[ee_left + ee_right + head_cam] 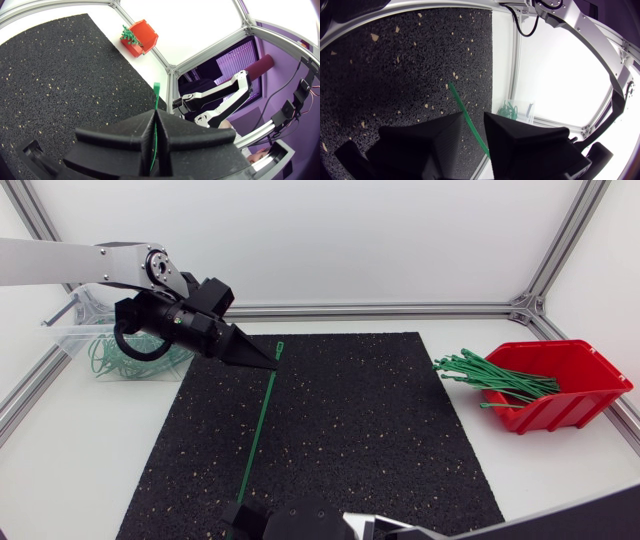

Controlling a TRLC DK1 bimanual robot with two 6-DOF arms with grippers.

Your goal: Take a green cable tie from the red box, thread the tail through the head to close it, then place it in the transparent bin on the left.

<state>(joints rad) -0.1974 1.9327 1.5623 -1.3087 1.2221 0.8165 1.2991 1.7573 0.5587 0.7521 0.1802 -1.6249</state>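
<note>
Though reaching into the near right end effector (pixel 474 120), unclear whether clamped there. Stretched straight across black mat (pixel 380 430): green cable tie (pixel 262 420), head end pinched in closed left end effector (pixel 265 361). Behind: transparent bin (pixel 72 340) and red box (pixel 590 380).

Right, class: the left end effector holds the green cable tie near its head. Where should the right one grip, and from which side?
Probably near the tail of the cable tie, from above the mat, closing across the thin strap. It runs straight from the left end effector, so the tail is the end to bend round into the head.
</note>
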